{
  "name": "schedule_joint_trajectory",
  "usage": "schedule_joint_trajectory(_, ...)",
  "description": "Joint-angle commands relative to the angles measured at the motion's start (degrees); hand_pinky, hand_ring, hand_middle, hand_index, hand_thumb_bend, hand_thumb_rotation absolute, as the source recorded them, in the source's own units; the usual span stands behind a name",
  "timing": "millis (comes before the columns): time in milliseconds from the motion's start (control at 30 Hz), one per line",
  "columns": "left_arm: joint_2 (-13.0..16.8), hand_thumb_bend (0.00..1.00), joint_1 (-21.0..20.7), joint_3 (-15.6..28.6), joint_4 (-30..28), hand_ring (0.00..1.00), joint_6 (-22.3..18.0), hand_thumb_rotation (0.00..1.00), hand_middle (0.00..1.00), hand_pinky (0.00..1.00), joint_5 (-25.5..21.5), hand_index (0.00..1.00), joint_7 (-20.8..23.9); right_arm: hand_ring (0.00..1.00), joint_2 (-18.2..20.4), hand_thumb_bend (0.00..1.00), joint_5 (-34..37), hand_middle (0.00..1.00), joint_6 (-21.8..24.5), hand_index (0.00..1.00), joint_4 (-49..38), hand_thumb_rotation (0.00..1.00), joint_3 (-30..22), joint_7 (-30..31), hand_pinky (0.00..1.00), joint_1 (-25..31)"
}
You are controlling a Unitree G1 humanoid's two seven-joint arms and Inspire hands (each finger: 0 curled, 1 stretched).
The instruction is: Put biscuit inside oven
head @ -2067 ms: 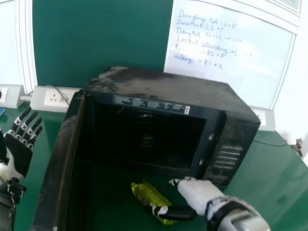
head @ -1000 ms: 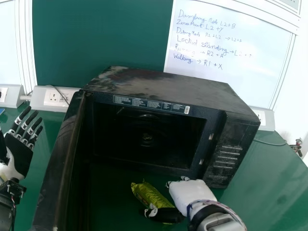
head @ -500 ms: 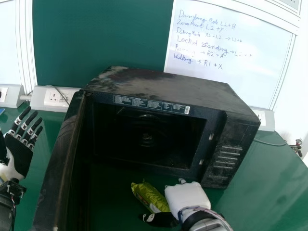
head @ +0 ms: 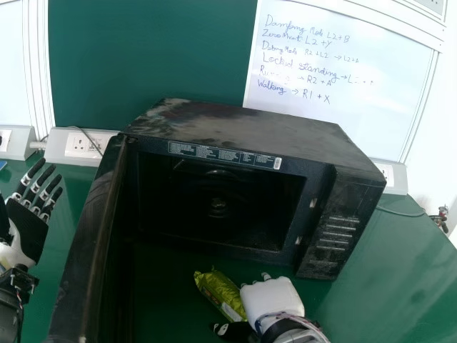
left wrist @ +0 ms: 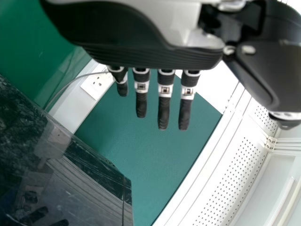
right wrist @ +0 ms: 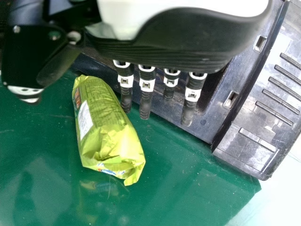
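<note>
Biscuit packet [head: 220, 291]: 1 soft wrapper, lying on the table [head: 385, 271], on the near side of the open oven [head: 243, 128]
Right hand [head: 273, 300]: wide open, fingers straight, thumb spread; beside the packet, gripping nothing we can see
Left hand [head: 27, 232]: open, idle, left of the oven
Handling: light, we judge; slick film, firm middle, biscuits brittle
Hold: we should pinch mid-length, thumb opposite fingers, avoiding the 2 loose ends
Risk: we could crack biscuits by squeezing hard

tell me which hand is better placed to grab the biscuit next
Right, most likely: the right hand is close beside the biscuit, fingers open, while the left hand is on the other side of the open door.
</note>
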Motion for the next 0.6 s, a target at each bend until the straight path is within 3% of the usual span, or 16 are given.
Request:
schedule_joint_trajectory(0, -0.1, 0.75, -0.1, -0.4, -0.4, 0.91, -0.3, 0.47, 0.85, 1.0, -0.5, 0.82, -0.1, 0.84, 0.0, 0.92, -0.2, 0.88, -0.4, 0.88, 1.0, 0.37, 0.2, 0.1, 0.79, -0.3)
schedule_joint_trajectory(67, 0.0, 0.76, 0.0, -0.4, -0.4, 0.91, -0.4, 0.47, 0.85, 1.0, -0.3, 0.82, -0.3, 0.84, -0.5, 0.93, -0.4, 0.88, -0.8, 0.88, 1.3, 0.38, 0.3, 0.0, 0.79, -0.6)
schedule_joint_trajectory(333, 0.2, 0.76, 0.0, -0.4, -0.3, 0.92, -0.8, 0.48, 0.85, 1.0, 0.3, 0.82, -0.8, 0.78, -3.0, 0.78, -1.6, 0.83, -1.6, 0.84, 4.2, 0.3, 0.9, -5.3, 0.7, -0.3)
schedule_joint_trajectory(567, -0.2, 0.78, -0.1, -0.3, -0.2, 0.94, -0.7, 0.46, 0.87, 1.0, 0.0, 0.84, -0.6, 0.78, -3.2, 0.79, -1.0, 0.82, -0.7, 0.83, 5.8, 0.29, 0.8, -7.5, 0.7, 0.4)
